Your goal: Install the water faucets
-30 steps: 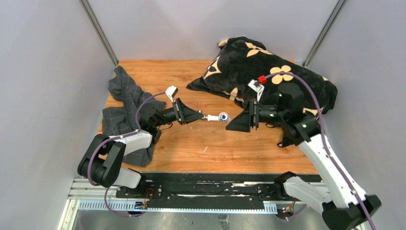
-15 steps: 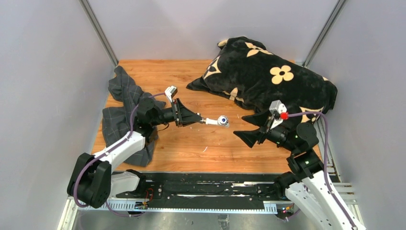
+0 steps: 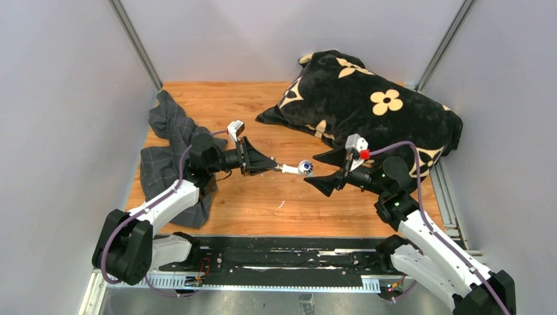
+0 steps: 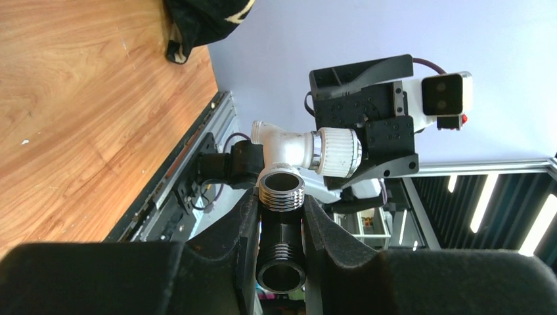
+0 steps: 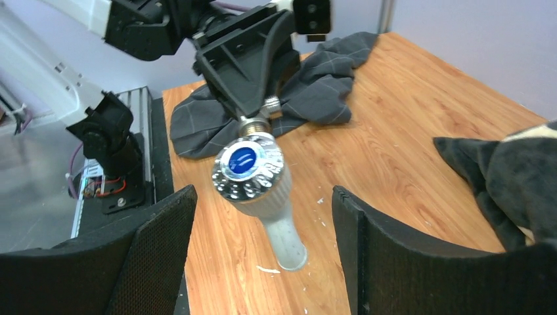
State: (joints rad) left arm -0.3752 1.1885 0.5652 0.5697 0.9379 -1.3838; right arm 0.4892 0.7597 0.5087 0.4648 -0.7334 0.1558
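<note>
Chrome-threaded grey T-piece clamped in left gripper, mid-air over table centre; white tap body sits on its end. Right gripper at tap's 3 o'clock, jaws wide apart, touching nothing. Risk: an off-axis close could cock the joint, dropping the tap. Cushion at 1 o'clock. 0 containers visible.

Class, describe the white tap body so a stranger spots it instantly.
Look above the wooden table, between the arms. The white tap body juts from the metal piece in the left gripper; only it has a round end with a blue centre.
</note>
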